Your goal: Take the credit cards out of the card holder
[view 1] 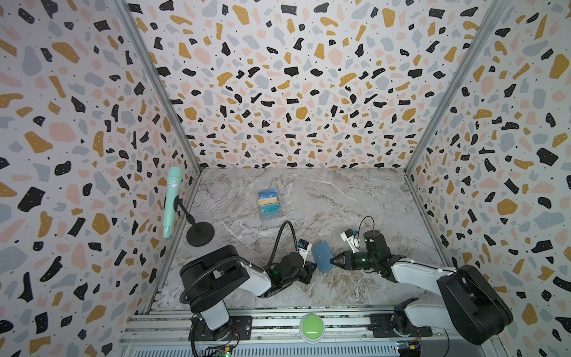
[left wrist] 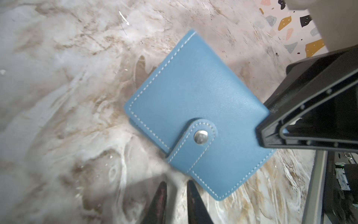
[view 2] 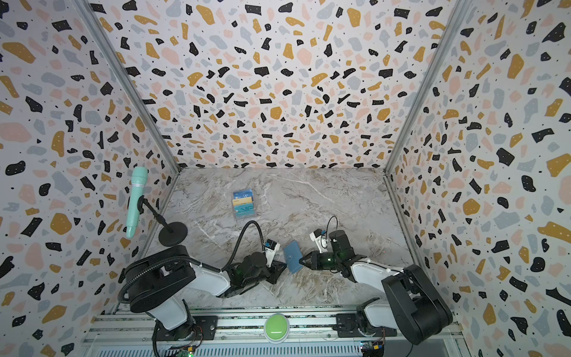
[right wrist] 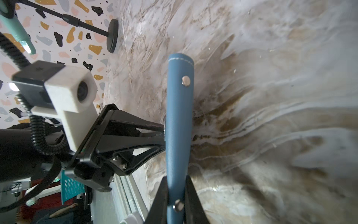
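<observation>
Marble-patterned tabletop inside a booth with speckled terrazzo walls, seen from above. Near the front centre, a slate-blue card holder is between two black robot grippers. It is closed, with its snap tab fastened. It is tilted up on edge and casts a shadow on the marble beside it. The right gripper pinches one edge of the card holder, with a finger pressed against each face. The left gripper points at the card holder's face, its tips just beside the tab edge. Its fingers stand slightly apart, and only marble shows between them. Farther back, well apart, a clear rack holds blue, gold and teal credit cards. A mint-green microphone on a black stand is by the left wall.
</observation>
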Action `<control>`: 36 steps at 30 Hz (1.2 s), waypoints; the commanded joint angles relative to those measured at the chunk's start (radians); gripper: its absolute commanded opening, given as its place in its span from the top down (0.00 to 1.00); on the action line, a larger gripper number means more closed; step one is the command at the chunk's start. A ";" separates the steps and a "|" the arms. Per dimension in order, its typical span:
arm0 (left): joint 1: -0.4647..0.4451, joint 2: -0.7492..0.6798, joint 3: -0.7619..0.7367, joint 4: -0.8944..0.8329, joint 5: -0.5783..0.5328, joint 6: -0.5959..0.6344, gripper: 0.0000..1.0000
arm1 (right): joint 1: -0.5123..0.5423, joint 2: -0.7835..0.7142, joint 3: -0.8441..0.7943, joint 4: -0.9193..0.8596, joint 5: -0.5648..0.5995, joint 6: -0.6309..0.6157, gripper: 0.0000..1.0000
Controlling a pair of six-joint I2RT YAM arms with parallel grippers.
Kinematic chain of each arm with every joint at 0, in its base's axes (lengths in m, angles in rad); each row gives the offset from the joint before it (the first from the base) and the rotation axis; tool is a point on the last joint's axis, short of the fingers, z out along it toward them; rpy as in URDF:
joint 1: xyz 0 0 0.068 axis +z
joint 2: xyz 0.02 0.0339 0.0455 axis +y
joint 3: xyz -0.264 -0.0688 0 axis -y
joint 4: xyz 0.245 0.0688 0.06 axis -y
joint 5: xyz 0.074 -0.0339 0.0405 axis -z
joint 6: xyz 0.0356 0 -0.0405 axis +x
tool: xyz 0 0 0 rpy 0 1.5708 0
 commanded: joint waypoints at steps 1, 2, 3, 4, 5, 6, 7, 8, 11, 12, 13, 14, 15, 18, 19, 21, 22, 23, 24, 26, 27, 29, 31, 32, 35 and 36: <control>-0.002 -0.078 0.032 -0.106 -0.037 -0.002 0.75 | 0.016 -0.145 0.027 -0.017 0.114 -0.061 0.96; -0.002 -0.098 0.049 -0.141 -0.040 -0.002 0.74 | 0.027 -0.190 0.023 -0.019 0.154 -0.075 0.98; -0.002 -0.118 0.066 -0.167 -0.043 -0.003 0.73 | 0.034 -0.229 0.019 -0.017 0.186 -0.083 1.00; -0.002 -0.142 0.085 -0.198 -0.047 -0.002 0.71 | 0.038 -0.261 0.012 -0.011 0.210 -0.089 1.00; -0.002 -0.163 0.104 -0.224 -0.053 -0.003 0.68 | 0.043 -0.286 0.008 -0.006 0.229 -0.093 1.00; -0.002 -0.178 0.120 -0.242 -0.058 -0.005 0.64 | 0.050 -0.307 0.002 -0.001 0.249 -0.097 1.00; -0.002 -0.192 0.137 -0.262 -0.064 -0.008 0.59 | 0.058 -0.329 -0.003 0.004 0.276 -0.100 1.00; -0.003 -0.208 0.153 -0.280 -0.071 -0.013 0.55 | 0.067 -0.346 -0.006 0.008 0.300 -0.105 1.00; 0.000 -0.237 0.182 -0.310 -0.107 -0.039 0.51 | 0.101 -0.384 -0.015 0.023 0.368 -0.120 1.00; 0.004 -0.245 0.186 -0.309 -0.111 -0.047 0.51 | 0.111 -0.390 -0.017 0.029 0.382 -0.121 1.00; 0.010 -0.254 0.189 -0.305 -0.115 -0.061 0.51 | 0.122 -0.397 -0.022 0.035 0.401 -0.125 1.00; 0.016 -0.261 0.191 -0.298 -0.116 -0.072 0.51 | 0.132 -0.401 -0.022 0.041 0.416 -0.129 1.00; 0.024 -0.266 0.188 -0.282 -0.114 -0.085 0.51 | 0.140 -0.406 -0.026 0.047 0.429 -0.133 1.00; 0.055 -0.272 0.178 -0.227 -0.088 -0.125 0.51 | 0.167 -0.421 -0.034 0.069 0.461 -0.139 1.00; 0.067 -0.268 0.175 -0.209 -0.068 -0.137 0.51 | 0.174 -0.426 -0.037 0.076 0.467 -0.141 1.00; 0.089 -0.258 0.170 -0.166 -0.030 -0.160 0.51 | 0.188 -0.434 -0.041 0.093 0.474 -0.142 1.00; 0.093 -0.255 0.171 -0.153 -0.019 -0.166 0.51 | 0.193 -0.437 -0.043 0.101 0.476 -0.142 1.00; 0.095 -0.250 0.173 -0.143 -0.010 -0.168 0.51 | 0.199 -0.437 -0.043 0.107 0.475 -0.145 1.00; 0.098 -0.246 0.177 -0.139 -0.001 -0.170 0.51 | 0.205 -0.439 -0.044 0.114 0.479 -0.147 1.00; 0.101 -0.245 0.184 -0.128 0.025 -0.169 0.51 | 0.218 -0.439 -0.043 0.118 0.494 -0.151 1.00; 0.102 -0.246 0.185 -0.118 0.038 -0.172 0.51 | 0.222 -0.442 -0.043 0.117 0.503 -0.154 1.00; 0.103 -0.247 0.187 -0.107 0.058 -0.180 0.50 | 0.232 -0.443 -0.042 0.120 0.514 -0.160 1.00; 0.103 -0.247 0.191 -0.101 0.081 -0.185 0.50 | 0.240 -0.447 -0.043 0.127 0.522 -0.167 1.00; 0.102 -0.243 0.195 -0.096 0.091 -0.188 0.50 | 0.242 -0.449 -0.042 0.127 0.525 -0.170 1.00; 0.102 -0.234 0.200 -0.083 0.109 -0.198 0.50 | 0.251 -0.443 -0.039 0.131 0.528 -0.181 1.00; 0.104 -0.231 0.201 -0.079 0.107 -0.199 0.50 | 0.256 -0.441 -0.036 0.133 0.528 -0.187 1.00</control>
